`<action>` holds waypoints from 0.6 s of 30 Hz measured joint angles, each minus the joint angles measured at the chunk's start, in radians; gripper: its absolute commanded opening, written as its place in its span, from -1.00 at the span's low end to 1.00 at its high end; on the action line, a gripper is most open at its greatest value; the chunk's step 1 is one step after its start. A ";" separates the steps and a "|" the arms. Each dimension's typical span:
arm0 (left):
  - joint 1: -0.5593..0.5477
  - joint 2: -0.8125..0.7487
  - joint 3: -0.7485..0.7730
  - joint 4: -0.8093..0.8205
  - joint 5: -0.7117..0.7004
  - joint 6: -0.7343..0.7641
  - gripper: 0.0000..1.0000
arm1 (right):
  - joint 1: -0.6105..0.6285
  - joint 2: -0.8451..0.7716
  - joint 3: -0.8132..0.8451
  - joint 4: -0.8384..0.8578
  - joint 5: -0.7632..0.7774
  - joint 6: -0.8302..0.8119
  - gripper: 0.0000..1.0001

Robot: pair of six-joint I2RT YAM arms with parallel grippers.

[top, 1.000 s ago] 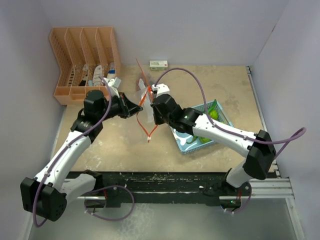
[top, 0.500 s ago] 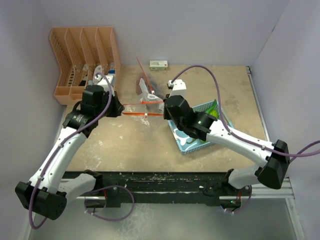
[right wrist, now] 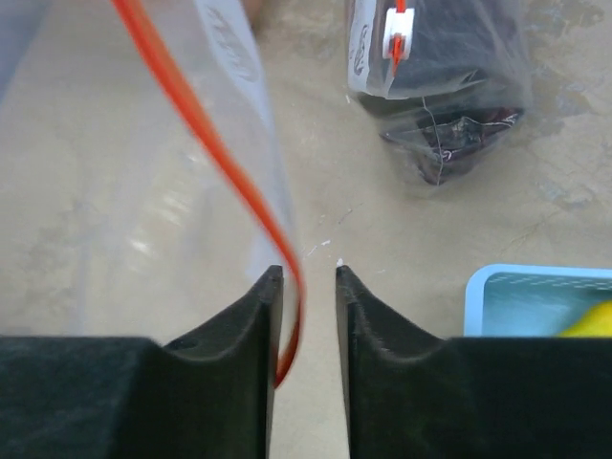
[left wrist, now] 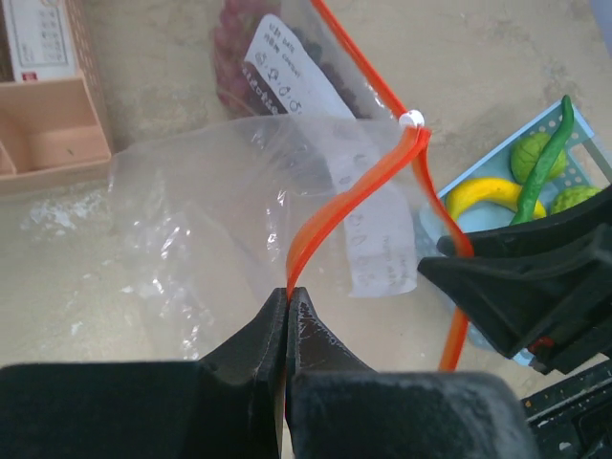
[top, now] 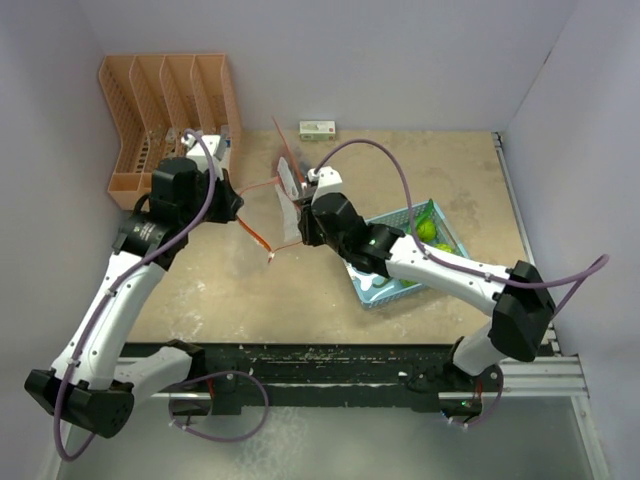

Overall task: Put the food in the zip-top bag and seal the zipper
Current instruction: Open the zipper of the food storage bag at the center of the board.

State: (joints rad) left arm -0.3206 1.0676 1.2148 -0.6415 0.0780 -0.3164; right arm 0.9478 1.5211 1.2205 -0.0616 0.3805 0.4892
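Observation:
The clear zip-top bag [top: 285,195] hangs between my two grippers, dark grapes [right wrist: 440,86] in another bag on the table. My left gripper [left wrist: 287,293] is shut on the orange-red zipper [left wrist: 344,196] at the mouth edge. My right gripper [right wrist: 309,273] is open. The zipper [right wrist: 191,115] runs loose through its gap and only brushes the left finger. In the top view the zipper [top: 258,238] sags in a V between the left gripper [top: 233,207] and the right gripper [top: 300,228]. A banana [left wrist: 483,196], a long green pepper [left wrist: 545,163] and round green fruits [top: 427,230] lie in the basket.
The light-blue basket [top: 375,290] sits to the right of the bag, under my right arm. An orange slotted rack [top: 170,110] stands at the back left. A small white box [top: 317,129] lies by the back wall. Walls enclose the table on three sides.
The zipper, stretched taut between both grippers half a second ago, now hangs slack. My right gripper has opened and moved left; the left gripper has shifted slightly left, still clamped.

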 measured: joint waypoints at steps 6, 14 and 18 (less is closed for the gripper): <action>0.000 0.004 0.061 -0.056 -0.024 0.051 -1.00 | 0.000 0.011 0.002 -0.012 -0.003 0.010 0.71; 0.001 0.061 -0.072 -0.014 0.002 0.046 -1.00 | -0.001 -0.100 0.003 -0.151 0.073 0.021 0.99; -0.001 0.109 -0.146 0.035 0.024 0.035 -1.00 | -0.024 -0.206 0.003 -0.198 0.079 0.046 0.99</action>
State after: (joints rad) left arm -0.3214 1.1767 1.0683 -0.6067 0.1024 -0.2810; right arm 0.9241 1.3148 1.2240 -0.2596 0.4599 0.5350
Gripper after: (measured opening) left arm 0.008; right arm 0.994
